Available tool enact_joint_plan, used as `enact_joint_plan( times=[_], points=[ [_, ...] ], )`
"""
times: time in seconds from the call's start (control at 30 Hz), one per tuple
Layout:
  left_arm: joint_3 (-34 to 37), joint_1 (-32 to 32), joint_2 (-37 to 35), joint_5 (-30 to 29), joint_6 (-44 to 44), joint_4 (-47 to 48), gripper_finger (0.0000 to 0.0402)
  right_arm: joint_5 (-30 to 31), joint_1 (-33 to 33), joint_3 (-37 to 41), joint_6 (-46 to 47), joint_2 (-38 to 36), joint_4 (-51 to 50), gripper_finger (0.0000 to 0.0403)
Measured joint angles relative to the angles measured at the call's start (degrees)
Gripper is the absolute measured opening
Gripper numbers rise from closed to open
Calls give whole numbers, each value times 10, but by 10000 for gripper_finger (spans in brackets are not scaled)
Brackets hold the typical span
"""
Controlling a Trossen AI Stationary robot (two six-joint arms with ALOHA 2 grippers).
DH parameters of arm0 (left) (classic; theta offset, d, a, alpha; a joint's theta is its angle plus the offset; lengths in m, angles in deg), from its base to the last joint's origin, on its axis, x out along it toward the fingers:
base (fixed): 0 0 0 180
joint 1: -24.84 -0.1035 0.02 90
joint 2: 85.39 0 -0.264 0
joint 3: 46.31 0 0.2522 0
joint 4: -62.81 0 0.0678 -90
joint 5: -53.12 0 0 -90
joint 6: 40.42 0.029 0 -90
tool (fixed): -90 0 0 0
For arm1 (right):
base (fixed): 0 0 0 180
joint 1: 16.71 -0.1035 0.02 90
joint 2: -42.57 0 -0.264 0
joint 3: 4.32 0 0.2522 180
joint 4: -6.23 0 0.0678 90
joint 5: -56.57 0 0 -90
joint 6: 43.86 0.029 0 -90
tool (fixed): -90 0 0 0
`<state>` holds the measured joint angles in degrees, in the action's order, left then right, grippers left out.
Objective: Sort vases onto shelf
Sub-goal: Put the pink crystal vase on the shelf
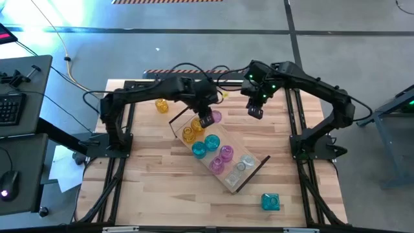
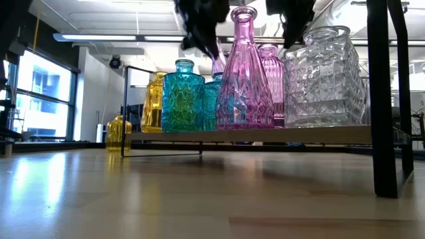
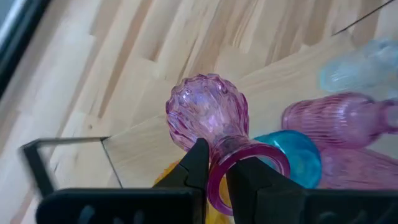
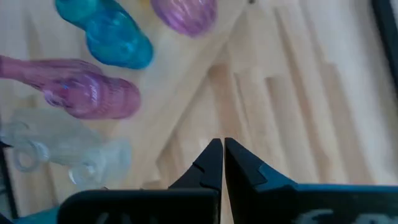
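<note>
While right fingers (image 4: 222,163) hang closed, left fingers (image 3: 216,177) pinch the pink vase (image 3: 208,115) rim.

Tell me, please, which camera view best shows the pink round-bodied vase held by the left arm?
The left wrist view: the pink round-bodied vase fills it, its rim pinched between the left gripper fingers. The high view shows it small beside the shelf. In the low view I cannot pick it out; the right wrist view shows only part of it.

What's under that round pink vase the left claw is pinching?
The left gripper holds the pink vase by its rim above the shelf. Bare board shows below; whether the base touches it is hidden.
</note>
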<state>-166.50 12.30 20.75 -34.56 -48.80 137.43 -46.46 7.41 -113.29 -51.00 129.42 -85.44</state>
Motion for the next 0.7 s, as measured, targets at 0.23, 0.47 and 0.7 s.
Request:
enact_joint_plan(
  times=[0.23, 0.47, 0.7],
  points=[
    [0, -18, 39, 53, 29, -17, 24, -59, 17, 107, 23, 0, 93, 0],
    [1, -32, 50, 93, 45, -29, 24, -108, 22, 210, 69, 0, 220, 0],
    [1, -44, 50, 127, 44, -35, 24, -161, 21, 271, 145, 0, 375, 0]
  ],
)
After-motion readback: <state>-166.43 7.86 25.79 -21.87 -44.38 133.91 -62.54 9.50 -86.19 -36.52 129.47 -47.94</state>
